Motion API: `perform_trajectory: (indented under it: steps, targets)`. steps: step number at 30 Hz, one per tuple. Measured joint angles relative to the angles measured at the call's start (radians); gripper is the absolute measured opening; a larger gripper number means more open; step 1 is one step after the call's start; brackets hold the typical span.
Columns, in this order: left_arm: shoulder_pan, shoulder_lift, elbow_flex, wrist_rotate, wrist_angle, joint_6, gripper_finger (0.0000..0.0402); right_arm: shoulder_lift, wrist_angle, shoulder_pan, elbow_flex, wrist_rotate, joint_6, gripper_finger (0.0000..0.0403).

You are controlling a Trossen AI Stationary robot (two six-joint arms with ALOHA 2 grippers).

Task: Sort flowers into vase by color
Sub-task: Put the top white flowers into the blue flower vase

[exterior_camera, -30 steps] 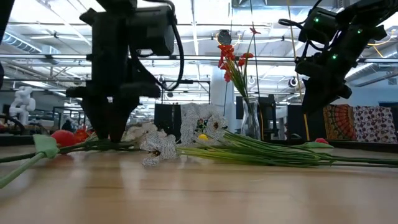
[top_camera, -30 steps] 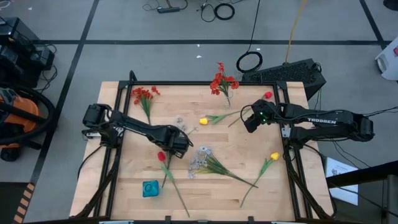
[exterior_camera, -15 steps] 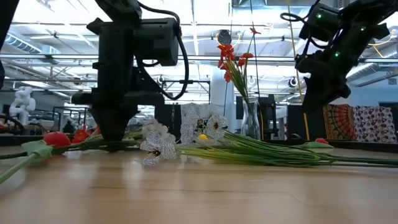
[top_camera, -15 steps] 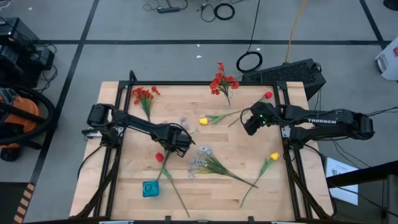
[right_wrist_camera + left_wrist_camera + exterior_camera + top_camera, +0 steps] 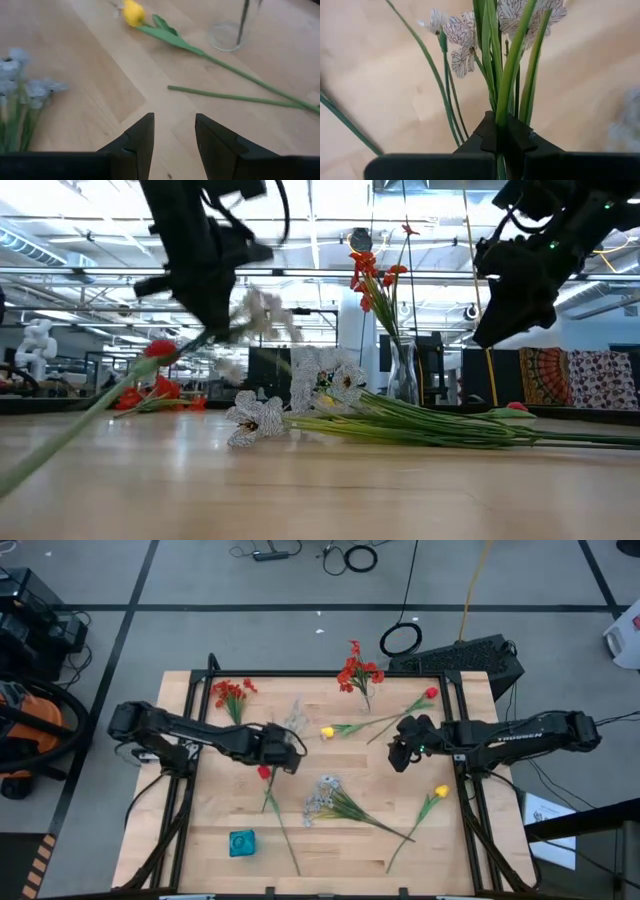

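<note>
- I see left gripper (image 5: 502, 142) clamped on green stems (image 5: 510, 75), raised beside the white spray (image 5: 325, 795);
- right gripper (image 5: 174, 135) jaws apart, empty, past that spray.

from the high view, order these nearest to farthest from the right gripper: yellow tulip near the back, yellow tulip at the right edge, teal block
1. Yellow tulip near the back, to the left of the right gripper, toward the table's middle.
2. Yellow tulip at the right edge, to the gripper's front right; only slightly farther.
3. Teal block, far off at the front left.
</note>
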Motion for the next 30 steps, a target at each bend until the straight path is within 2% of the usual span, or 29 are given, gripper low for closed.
perform_trajectory:
  steps: [5,12,15,19,23,27,30]
  targets:
    - [-0.033,-0.097,0.0,-0.213,0.005,-0.002,0.0011,0.0,-0.001,0.06,0.0,0.059,0.023,0.0134]
    - [-0.104,-0.156,0.0,-0.454,0.049,0.004,0.001,0.0,0.001,0.136,0.0,0.091,0.08,0.0134]
    - [-0.136,-0.167,0.0,-0.51,0.087,0.06,0.001,0.008,0.004,0.172,0.0,0.092,0.1,0.0134]
    - [-0.194,-0.174,0.0,-0.527,0.174,0.261,0.001,0.035,0.005,0.224,0.0,0.092,0.139,0.0134]
    - [-0.273,-0.174,0.0,-0.555,0.256,0.34,0.001,0.075,0.009,0.275,0.0,0.092,0.173,0.0134]
    - [-0.372,-0.174,0.0,-0.642,0.349,0.445,0.001,0.119,0.033,0.325,0.0,0.093,0.224,0.0134]
    - [-0.445,-0.188,0.0,-0.7,0.366,0.452,0.001,0.158,0.085,0.362,0.0,0.093,0.244,0.0135]
